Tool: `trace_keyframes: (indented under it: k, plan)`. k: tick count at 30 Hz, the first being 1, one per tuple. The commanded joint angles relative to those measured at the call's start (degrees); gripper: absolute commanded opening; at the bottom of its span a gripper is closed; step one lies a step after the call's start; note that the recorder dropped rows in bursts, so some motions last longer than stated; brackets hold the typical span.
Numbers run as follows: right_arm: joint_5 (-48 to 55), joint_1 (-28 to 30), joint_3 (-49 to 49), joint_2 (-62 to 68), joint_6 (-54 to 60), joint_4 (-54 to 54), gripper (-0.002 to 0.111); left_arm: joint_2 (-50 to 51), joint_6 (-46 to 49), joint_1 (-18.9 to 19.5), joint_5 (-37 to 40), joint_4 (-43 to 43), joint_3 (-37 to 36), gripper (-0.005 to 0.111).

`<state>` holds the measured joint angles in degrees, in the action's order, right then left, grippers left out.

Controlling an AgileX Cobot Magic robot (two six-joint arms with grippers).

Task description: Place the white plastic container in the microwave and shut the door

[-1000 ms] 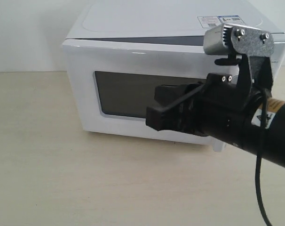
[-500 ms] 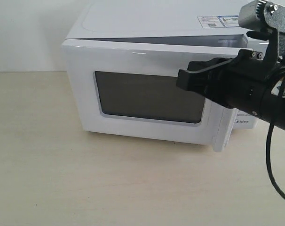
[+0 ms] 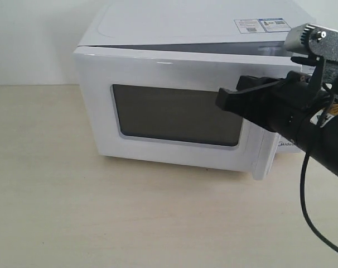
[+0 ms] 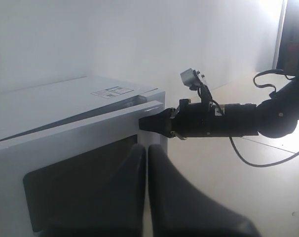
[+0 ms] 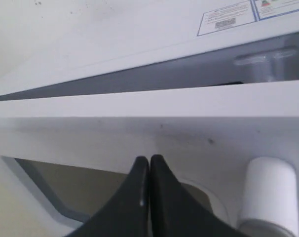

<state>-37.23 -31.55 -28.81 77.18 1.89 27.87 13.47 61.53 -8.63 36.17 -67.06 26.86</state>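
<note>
Joined fingers (image 5: 133,200) before ajar door (image 5: 90,136)

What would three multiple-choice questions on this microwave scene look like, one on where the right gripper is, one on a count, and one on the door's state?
1. Where is the right gripper in the exterior view?
A. On top of the microwave
B. In front of the door, near its right-hand edge
C. Behind the microwave

2. How many stickers show on the microwave's top?
A. None
B. Two
C. Five

3. How does the door stand?
A. Swung wide open
B. Taken off
C. Ajar by a narrow gap

Answers: 1 B, since the gripper shows in front of the door by that edge. 2 B, since two labels lie side by side near the top's right end. 3 C, since a dark slit runs between the door and the body in the right wrist view.
</note>
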Motion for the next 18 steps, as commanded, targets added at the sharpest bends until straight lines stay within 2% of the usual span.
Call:
trace_keyframes:
  k: [1,8,18]
  plan:
    - [-4.8,0.2,0.2,2.8,1.0,1.4,0.000,-0.2,-0.6,0.1,-0.4,-0.6,-0.2,0.004]
    - [-11.1,0.2,-0.2,7.4,1.0,4.5,0.000,-0.2,-0.6,0.1,-0.4,-0.6,-0.2,0.004]
    - [-11.4,0.2,-5.1,11.6,4.0,7.6,0.000,-0.2,-0.6,0.1,-0.4,-0.6,-0.2,0.004]
